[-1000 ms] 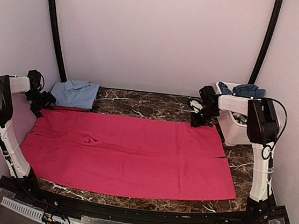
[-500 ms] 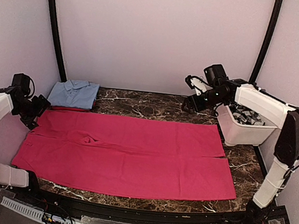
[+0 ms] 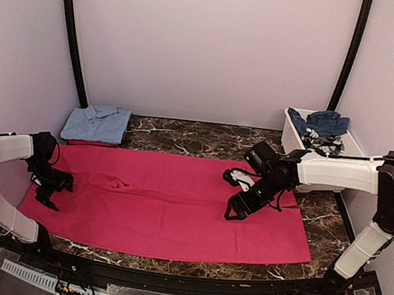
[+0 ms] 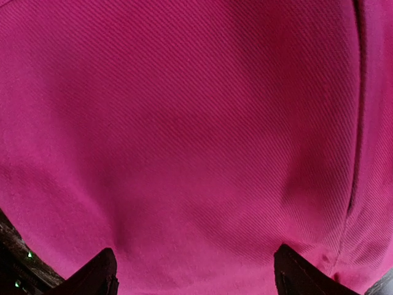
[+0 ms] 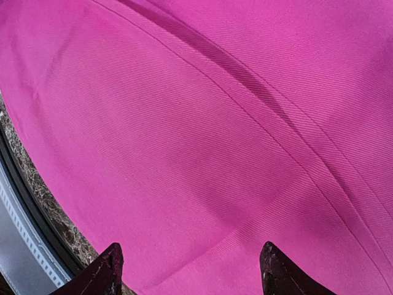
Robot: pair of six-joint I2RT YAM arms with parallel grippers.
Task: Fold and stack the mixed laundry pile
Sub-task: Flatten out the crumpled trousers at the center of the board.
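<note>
Left gripper [image 3: 51, 189] first: we see its jaws spread wide with nothing between them, low over the left edge of the magenta-pink garment [image 3: 161, 211], which lies flat across the marble table [image 3: 191, 138]. Behind it, at the far left, we find the folded light blue shirt [image 3: 98, 123]. Further right, our right gripper [image 3: 233, 207] hangs with jaws apart and empty over the garment's right half, and at the far right the white tub [image 3: 288, 134] holds the navy-blue garment [image 3: 322, 121] and the grey-and-white patterned one [image 3: 323, 142]
</note>
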